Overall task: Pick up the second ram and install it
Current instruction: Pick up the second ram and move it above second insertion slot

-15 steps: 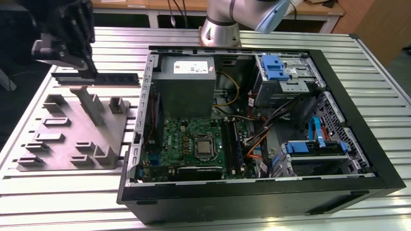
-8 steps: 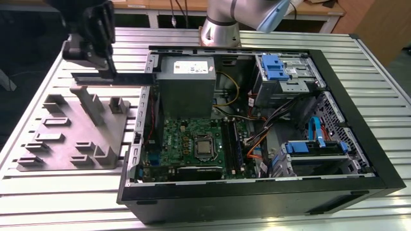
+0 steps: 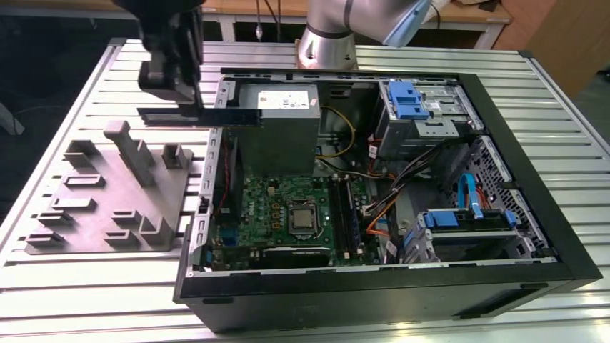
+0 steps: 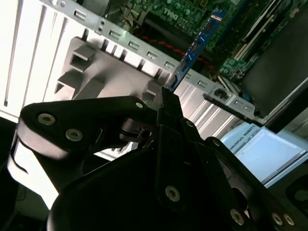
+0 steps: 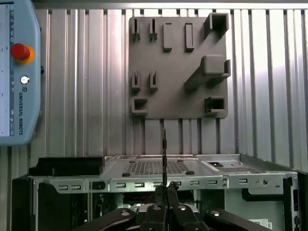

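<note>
1. The second ram (image 3: 233,118) is pinched tight in the gripper (image 3: 176,103) and held aloft over the case (image 3: 381,282) wall on the exterior view's left, near the grey tray (image 3: 96,207).
2. Pickup looks done. The carry is in hand and nothing is seated yet.
3. Careful lining-up with a slot on the motherboard (image 3: 267,200) is probably called for.
4. Counted: one ram held, one tray, one case.

A ribbed metal surface (image 3: 86,286) spans the exterior view; wooden furniture (image 3: 558,36) stands beyond it at upper right, dark floor (image 3: 38,71) shows at upper left.
</note>
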You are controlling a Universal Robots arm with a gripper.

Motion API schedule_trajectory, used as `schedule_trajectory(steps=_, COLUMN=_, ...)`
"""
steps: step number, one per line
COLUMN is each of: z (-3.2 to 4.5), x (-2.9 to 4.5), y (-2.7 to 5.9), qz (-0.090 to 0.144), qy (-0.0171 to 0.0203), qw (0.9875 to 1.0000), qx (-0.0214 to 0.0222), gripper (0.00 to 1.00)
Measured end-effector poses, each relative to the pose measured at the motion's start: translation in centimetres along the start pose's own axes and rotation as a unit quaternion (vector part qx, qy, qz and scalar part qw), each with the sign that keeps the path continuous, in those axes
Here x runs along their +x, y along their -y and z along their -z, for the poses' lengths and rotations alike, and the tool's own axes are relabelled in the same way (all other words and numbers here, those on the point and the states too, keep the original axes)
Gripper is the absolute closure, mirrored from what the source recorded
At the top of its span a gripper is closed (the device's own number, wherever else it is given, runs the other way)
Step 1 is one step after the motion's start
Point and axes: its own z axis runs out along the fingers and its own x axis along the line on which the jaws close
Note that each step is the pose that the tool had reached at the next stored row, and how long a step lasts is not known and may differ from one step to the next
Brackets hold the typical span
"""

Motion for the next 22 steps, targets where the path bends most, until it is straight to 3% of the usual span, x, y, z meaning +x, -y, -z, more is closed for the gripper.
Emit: schedule_trajectory(steps=22, z=0.45, x=-0.29, y=9.91, qz=0.000, qy=-0.0001, qw=1.0000, qx=-0.0012, gripper=0.89)
